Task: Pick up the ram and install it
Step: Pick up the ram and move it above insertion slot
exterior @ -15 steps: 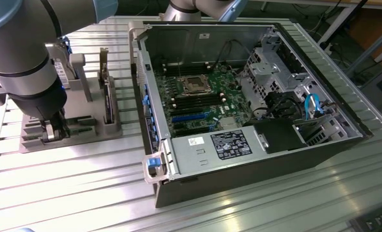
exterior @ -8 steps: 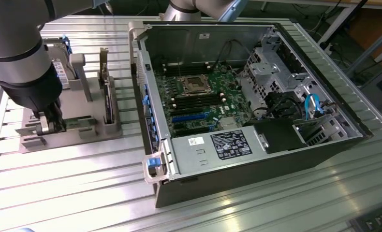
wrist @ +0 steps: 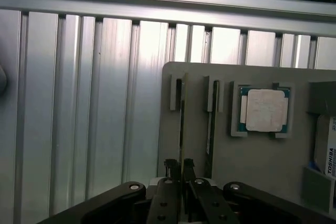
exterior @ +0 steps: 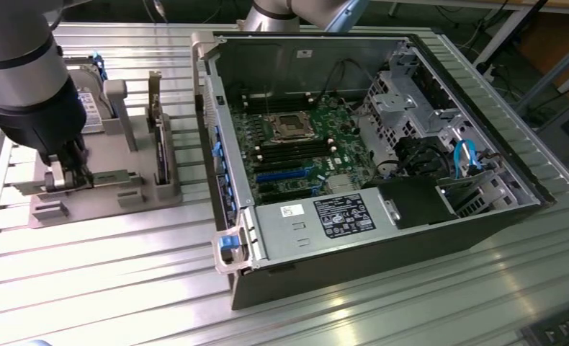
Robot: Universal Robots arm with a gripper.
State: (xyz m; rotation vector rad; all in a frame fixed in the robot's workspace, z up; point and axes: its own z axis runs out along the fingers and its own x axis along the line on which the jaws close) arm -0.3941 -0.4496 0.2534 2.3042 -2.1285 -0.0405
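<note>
The black fingers [wrist: 170, 169] are pinching the thin, edge-on ram strip [wrist: 181, 124] lifted out of its slot in the grey plastic holder [exterior: 102, 205], which is sitting at the exterior view's left on the ribbed aluminium bench [exterior: 121, 281] beside the open computer case [exterior: 381, 252].
</note>
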